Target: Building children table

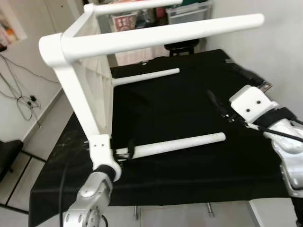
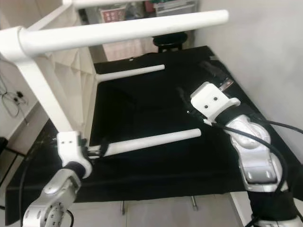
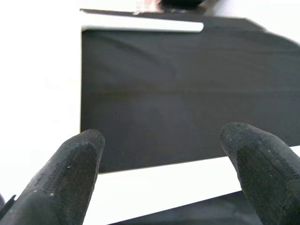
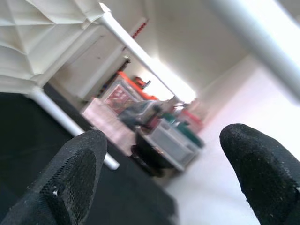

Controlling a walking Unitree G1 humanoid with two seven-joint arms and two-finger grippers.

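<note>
A white children's table (image 1: 97,90) stands on its side on a black cloth (image 1: 189,175), its legs pointing to the right. My left gripper (image 1: 127,152) is open at the base of the near lower leg (image 1: 180,144), its fingers (image 3: 70,178) spread along that leg (image 3: 164,187). Further back, another lower leg (image 1: 147,76) lies just over the cloth. An upper leg (image 1: 161,35) reaches across high above. My right gripper (image 1: 214,100) hovers open over the cloth to the right, between the two lower legs, with nothing between its fingers (image 4: 75,178).
The clothed table's front edge (image 1: 142,201) runs close in front of me. A white wall (image 1: 279,42) closes the right side. Behind the table stand a dark stool (image 1: 181,47) and storage boxes (image 1: 189,12). Cables (image 1: 23,97) hang on the wall at left.
</note>
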